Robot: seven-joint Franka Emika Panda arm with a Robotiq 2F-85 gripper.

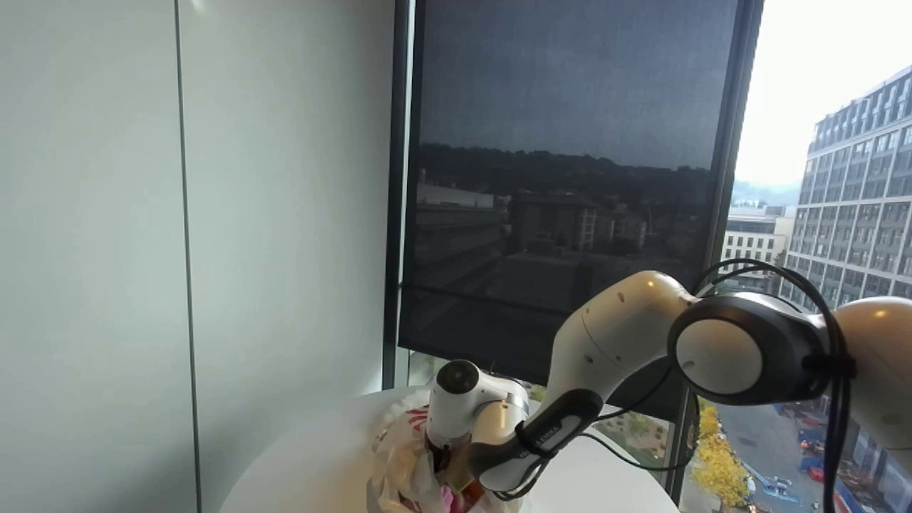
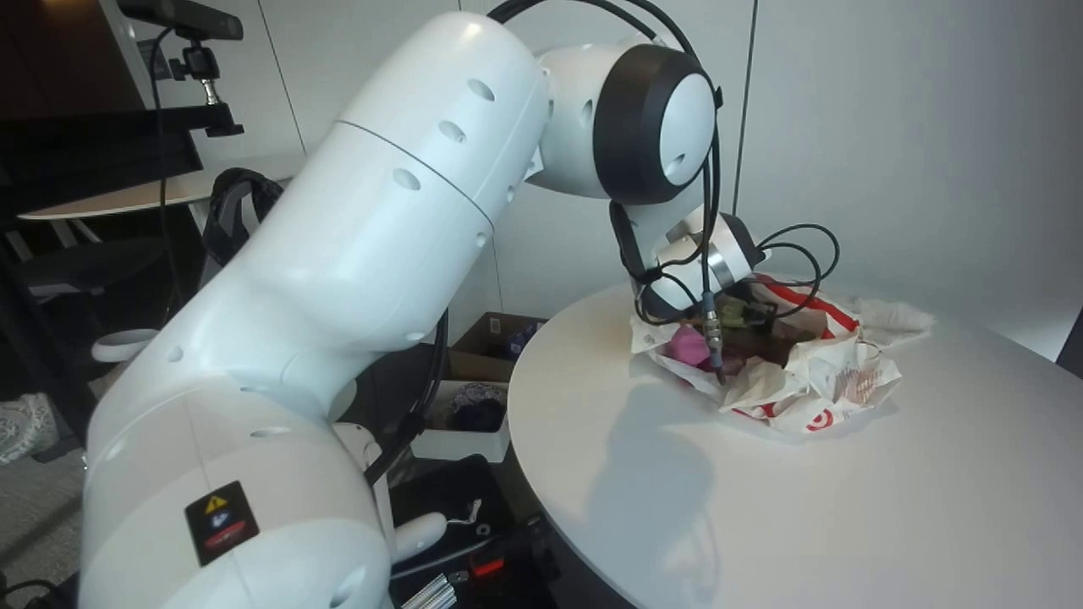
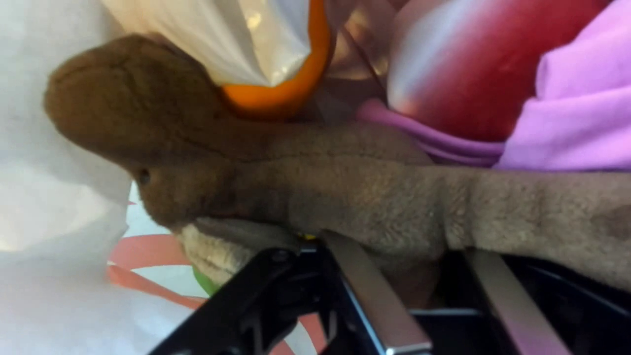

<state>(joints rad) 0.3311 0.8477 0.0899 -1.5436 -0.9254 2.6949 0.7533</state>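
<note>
Step in hand, by my read: working the gripper [image 3: 404,246] at a brown plush animal [image 3: 345,187] down inside a crumpled Target shopping bag [image 2: 795,393]. Bag sits toward 12 o'clock on the white round table [image 2: 761,541], per an ext view. In wrist view the plush runs from its head at 10 o'clock across to 3; fingers [image 3: 374,301] lie at approx 5–6. Next move prob calls for a squarer bite on the body, or easing the tips off w/o snagging the bag; soft pile should squash easily. Jaws: partway apart, modest gap, tips up against the plush's lower edge w/ a dim brown fold btwn them; can't tell if pinched or just touching. Nearby: orange item [image 3: 276,101] at 11 o'clock, red-and-white item [image 3: 458,93] at 1–2, purple cloth [image 3: 577,118] at 2–3
</note>
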